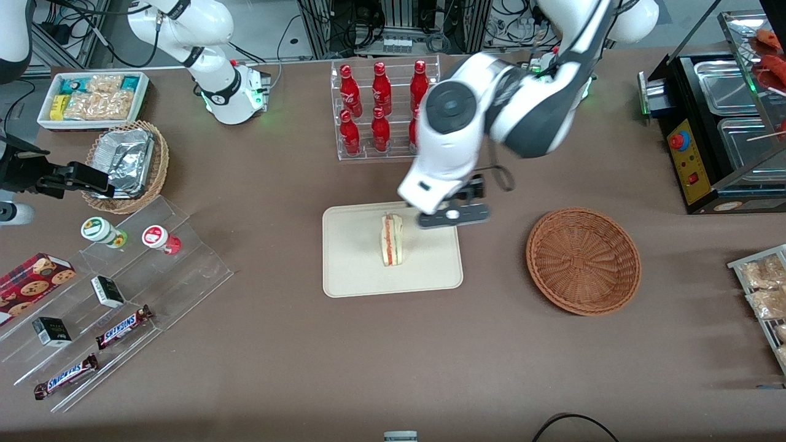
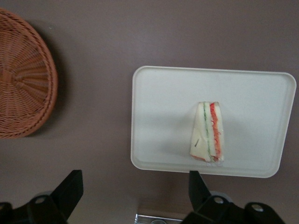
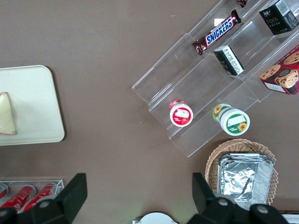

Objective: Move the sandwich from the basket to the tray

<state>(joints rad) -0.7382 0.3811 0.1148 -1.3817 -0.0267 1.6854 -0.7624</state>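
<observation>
The arm (image 1: 491, 116) covers the tray's (image 1: 356, 270) corner nearest the bottles (image 1: 381, 104) and some of the bottles themselves. The tool (image 1: 454, 213) sits above that tray edge; only its finger (image 2: 201, 186) tips show from the wrist. The basket (image 2: 23, 79) is cut by the wrist picture's edge. The sandwich (image 3: 6, 114) is half cropped in the parked arm's picture.

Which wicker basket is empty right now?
The reddish-brown round wicker basket; the tan one holds foil trays. End effector, open, hovers above the tray's edge.

sandwich (image 1: 392, 240) on tray (image 1: 356, 270), basket (image 1: 583, 260) beside tray, claw (image 1: 453, 214) above tray edge
</observation>
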